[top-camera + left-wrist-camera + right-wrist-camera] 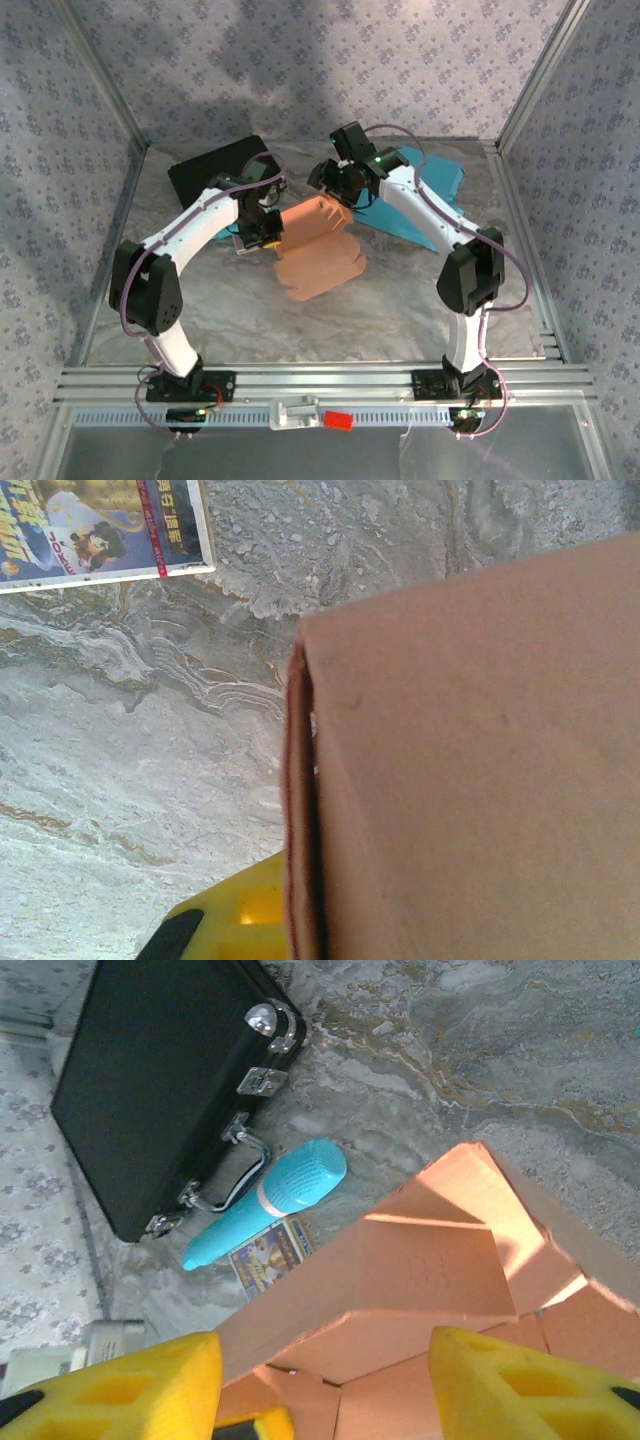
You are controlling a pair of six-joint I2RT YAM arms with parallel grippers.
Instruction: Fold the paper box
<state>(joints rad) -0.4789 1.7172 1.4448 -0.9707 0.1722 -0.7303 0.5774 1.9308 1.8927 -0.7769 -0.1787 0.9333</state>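
Observation:
The salmon paper box [318, 248] sits half formed in the middle of the marble table, its flaps spread toward the front. My left gripper [265, 226] is at the box's left side, shut on a doubled edge of the wall [300, 780]. One yellow finger [235, 920] shows beside that edge, and the other is hidden behind the panel. My right gripper [338, 186] hovers over the box's far end. Its yellow fingers [130, 1385] stand open and wide apart, straddling a raised inner wall of the box [400, 1270].
A black case [215, 165] lies at the back left, with a light blue microphone-shaped thing [275, 1198] and a picture card [268, 1252] beside it. A teal sheet [432, 190] lies under the right arm. Metal frame posts and patterned cloth walls enclose the table.

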